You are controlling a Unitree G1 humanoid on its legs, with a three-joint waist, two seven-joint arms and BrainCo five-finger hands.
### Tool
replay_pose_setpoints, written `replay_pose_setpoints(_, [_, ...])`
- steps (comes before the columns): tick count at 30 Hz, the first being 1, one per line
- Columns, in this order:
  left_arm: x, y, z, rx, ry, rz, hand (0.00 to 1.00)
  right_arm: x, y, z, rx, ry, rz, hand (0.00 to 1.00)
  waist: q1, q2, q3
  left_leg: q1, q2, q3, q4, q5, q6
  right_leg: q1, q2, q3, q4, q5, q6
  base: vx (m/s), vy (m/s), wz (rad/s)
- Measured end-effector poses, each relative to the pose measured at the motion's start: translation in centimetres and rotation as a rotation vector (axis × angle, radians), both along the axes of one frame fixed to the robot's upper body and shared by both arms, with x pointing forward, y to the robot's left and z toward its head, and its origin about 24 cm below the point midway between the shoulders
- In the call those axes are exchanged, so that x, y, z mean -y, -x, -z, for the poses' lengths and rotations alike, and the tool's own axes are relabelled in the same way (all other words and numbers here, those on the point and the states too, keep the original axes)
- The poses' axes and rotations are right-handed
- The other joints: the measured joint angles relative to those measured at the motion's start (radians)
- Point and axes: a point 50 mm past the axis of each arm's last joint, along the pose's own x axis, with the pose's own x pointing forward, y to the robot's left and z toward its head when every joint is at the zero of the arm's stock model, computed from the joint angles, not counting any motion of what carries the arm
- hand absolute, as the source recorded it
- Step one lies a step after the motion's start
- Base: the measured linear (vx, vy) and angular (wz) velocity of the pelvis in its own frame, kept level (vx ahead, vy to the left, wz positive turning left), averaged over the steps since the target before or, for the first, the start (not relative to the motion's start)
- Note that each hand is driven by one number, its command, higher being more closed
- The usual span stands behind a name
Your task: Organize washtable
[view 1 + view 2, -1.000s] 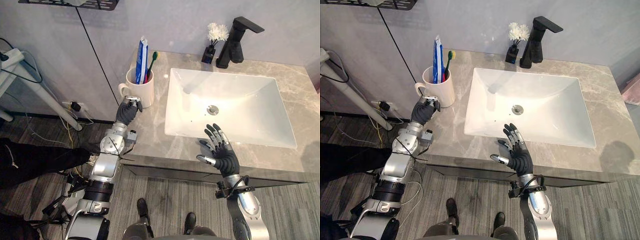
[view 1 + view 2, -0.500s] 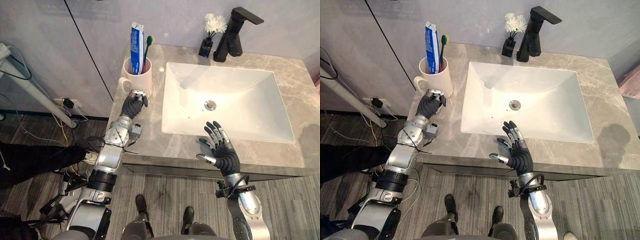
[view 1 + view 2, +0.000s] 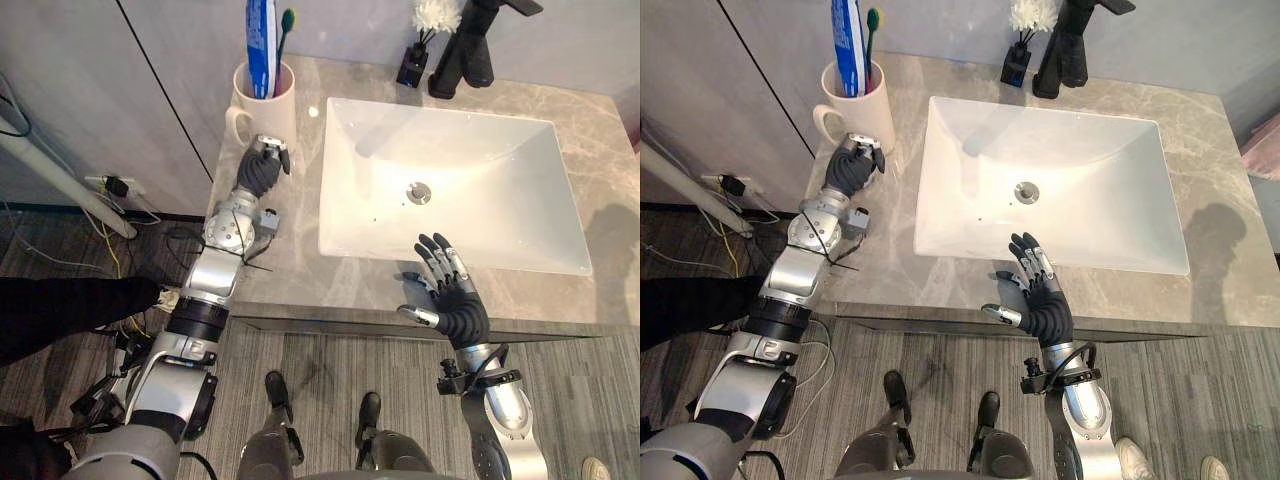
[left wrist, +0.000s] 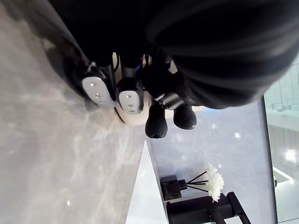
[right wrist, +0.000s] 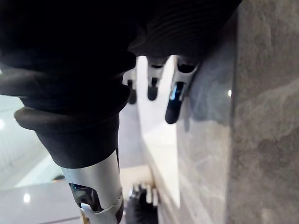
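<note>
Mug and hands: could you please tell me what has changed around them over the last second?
The left hand pushed the mug back toward the wall; the whole picture shifted, so the camera moved. The left hand stays curled just in front of the mug, holding nothing. The right hand stays open over the counter's front edge by the sink. The toothpaste and toothbrush remain in the mug. Nothing was taken or let go.

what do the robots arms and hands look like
Both arms are silver-grey rounded segments with dark bands at the joints. The left hand and right hand have dark ribbed covers over back and wrist; their fingers are silver with dark tips.
</note>
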Motion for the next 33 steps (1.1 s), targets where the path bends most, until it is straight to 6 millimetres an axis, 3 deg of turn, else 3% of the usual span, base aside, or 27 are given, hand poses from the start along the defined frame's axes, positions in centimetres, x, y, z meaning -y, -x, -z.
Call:
replay_pose_setpoints(16, [-0.5,-1.2,-4.1,0.095,-0.024,-0.044,1.00,0.1,0.2,-1.2,0.063,0.003,0.006,0.00,-0.020,-0.004,0.044,-0.029,0.006,0.020,0.000,0.002,0.003,-0.039,0.004,-0.003,-0.003,0.021,-0.010,0.01,0.012,-0.04])
replay_pose_setpoints(24, [-0.6,-1.4,-4.5,0.103,-0.019,-0.054,1.00,0.3,0.3,-1.3,0.072,0.015,0.002,0.00,-0.021,-0.004,0.044,-0.034,0.006,0.021,0.000,0.005,0.007,-0.045,0.004,-0.002,-0.002,0.022,-0.010,0.00,0.000,0.00])
replay_pose_setpoints(28, [0.3,-1.2,-3.9,0.084,-0.002,-0.005,1.00,0.3,0.1,-1.1,0.067,0.008,0.005,0.00,-0.020,-0.003,0.045,-0.026,0.002,0.017,0.000,0.007,0.010,-0.035,0.001,-0.006,-0.003,0.022,-0.010,0.01,0.014,0.02])
replay_pose_setpoints(33, [3.3,1.9,0.0,0.042,0.110,0.179,1.00,0.7,-1.4,-1.2,0.076,0.010,0.034,0.00,-0.013,0.020,0.046,-0.002,-0.005,0.000,0.000,0.008,0.011,0.000,-0.004,-0.028,-0.005,0.022,-0.010,0.01,0.036,0.09])
